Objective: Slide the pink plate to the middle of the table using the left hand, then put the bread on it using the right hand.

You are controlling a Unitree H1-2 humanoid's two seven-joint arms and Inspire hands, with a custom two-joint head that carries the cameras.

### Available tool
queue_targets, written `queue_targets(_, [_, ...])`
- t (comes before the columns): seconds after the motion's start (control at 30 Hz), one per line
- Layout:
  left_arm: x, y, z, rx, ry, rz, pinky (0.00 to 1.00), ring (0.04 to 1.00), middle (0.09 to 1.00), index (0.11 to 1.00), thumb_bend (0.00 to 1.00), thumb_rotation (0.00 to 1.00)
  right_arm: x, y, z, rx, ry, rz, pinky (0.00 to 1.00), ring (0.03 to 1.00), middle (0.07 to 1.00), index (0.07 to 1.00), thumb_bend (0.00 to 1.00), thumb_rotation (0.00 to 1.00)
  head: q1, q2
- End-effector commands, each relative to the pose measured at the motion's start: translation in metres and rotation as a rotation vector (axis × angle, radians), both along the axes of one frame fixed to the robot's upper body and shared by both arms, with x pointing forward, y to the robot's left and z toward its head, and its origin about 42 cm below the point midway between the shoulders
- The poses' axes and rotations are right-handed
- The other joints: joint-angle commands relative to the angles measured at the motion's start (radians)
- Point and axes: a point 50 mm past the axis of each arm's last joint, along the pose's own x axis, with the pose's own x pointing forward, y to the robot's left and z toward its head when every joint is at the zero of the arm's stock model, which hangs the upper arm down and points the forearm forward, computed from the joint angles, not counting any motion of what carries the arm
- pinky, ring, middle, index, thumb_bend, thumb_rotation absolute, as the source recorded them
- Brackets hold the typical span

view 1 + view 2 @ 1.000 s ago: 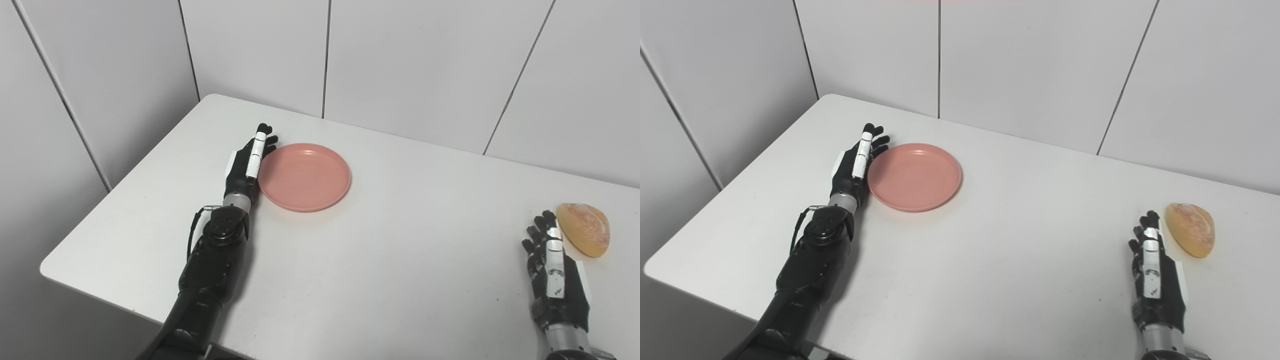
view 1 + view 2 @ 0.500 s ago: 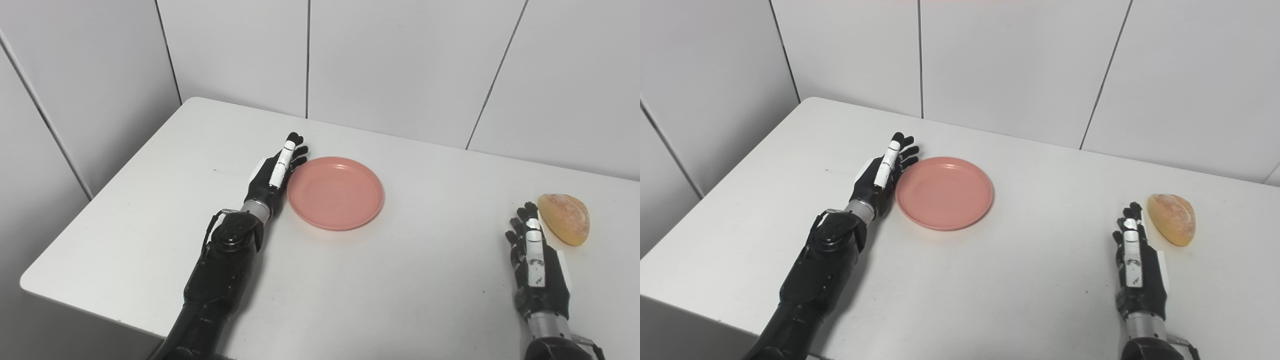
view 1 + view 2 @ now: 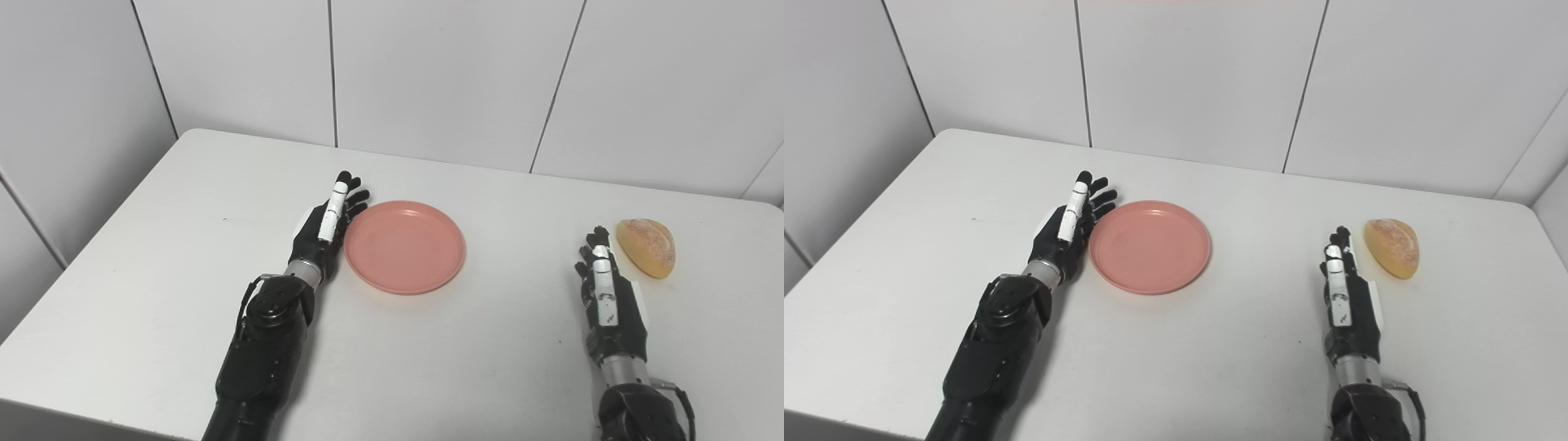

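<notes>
round pink plate (image 3: 404, 247), golden domed bread (image 3: 646, 247)

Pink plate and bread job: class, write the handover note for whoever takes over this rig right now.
Left hand: open, edge-on against the left rim of the pink plate, holding nothing.
Right hand: open, near the bread but apart from it.
Plate sits empty, a little left of the middle of the table; bread lies near the right edge.
Done: plate contacted.
Left: finish sliding the plate to the middle, then put the bread on it.
</notes>
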Motion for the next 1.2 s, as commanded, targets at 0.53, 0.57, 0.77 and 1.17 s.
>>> queue_targets(0.53, [-0.018,-0.032,0.005,-0.039,-0.056,-0.097,0.93,0.926,0.915,0.909,0.63,1.00,0.009,0.031,0.030,0.019,-0.094,0.053,1.00,1.000,1.000,1.000,0.70,0.95,-0.126,0.006])
queue_targets(0.57, [-0.018,-0.033,0.004,-0.039,-0.054,-0.101,0.93,0.932,0.922,0.914,0.62,1.00,0.010,0.032,0.030,0.022,-0.095,0.054,1.00,1.000,1.000,1.000,0.68,0.95,-0.131,0.008])
queue_targets(0.77, [-0.024,-0.039,0.001,-0.045,-0.050,-0.148,0.98,0.967,0.957,0.947,0.65,1.00,0.009,0.037,0.033,0.025,-0.095,0.057,1.00,1.000,1.000,1.000,0.66,0.96,-0.157,0.013])
queue_targets(1.17, [-0.034,-0.055,-0.002,-0.057,-0.105,-0.154,1.00,0.984,0.980,0.981,0.71,1.00,0.011,0.040,0.033,-0.005,-0.109,0.062,1.00,1.000,1.000,1.000,0.67,0.99,-0.173,0.018])
